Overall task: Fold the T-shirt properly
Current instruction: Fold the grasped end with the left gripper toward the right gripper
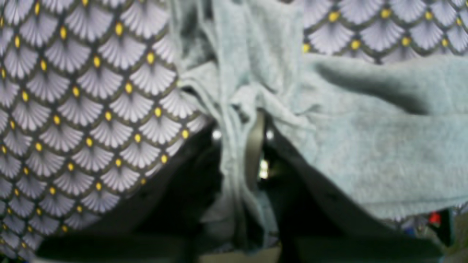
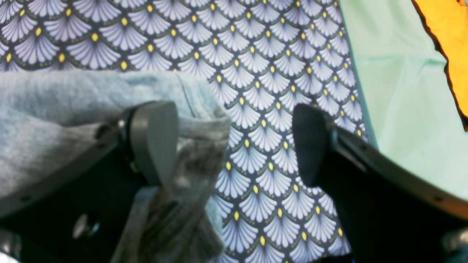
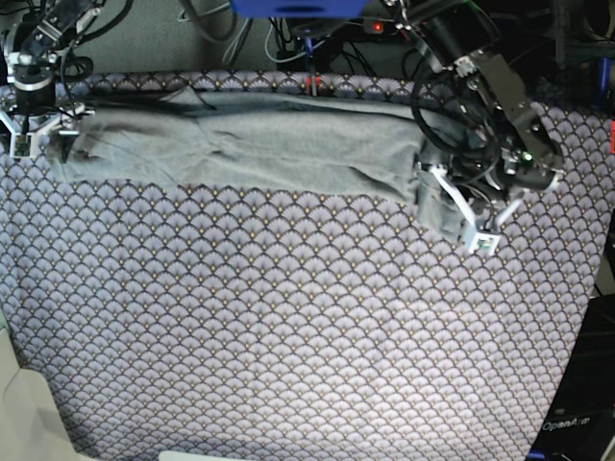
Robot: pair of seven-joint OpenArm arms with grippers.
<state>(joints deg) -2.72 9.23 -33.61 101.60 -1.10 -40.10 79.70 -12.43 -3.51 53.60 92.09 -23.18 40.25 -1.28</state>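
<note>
The light grey T-shirt (image 3: 259, 144) lies as a long, creased band across the far part of the scallop-patterned cloth (image 3: 288, 327). My left gripper (image 1: 241, 135) is shut on a bunched fold of the T-shirt (image 1: 365, 146) at its right end in the base view (image 3: 471, 226). My right gripper (image 2: 234, 146) is open at the shirt's left end (image 3: 43, 134). The T-shirt's edge (image 2: 55, 120) drapes around one of its fingers (image 2: 153, 142); the other finger (image 2: 310, 142) stands over bare cloth.
Cables and a blue device (image 3: 298, 8) crowd the far edge behind the shirt. A mint-green surface (image 2: 395, 91) and an orange object (image 2: 449, 44) lie beyond the cloth's edge in the right wrist view. A pale object (image 3: 24, 413) sits at the near left corner.
</note>
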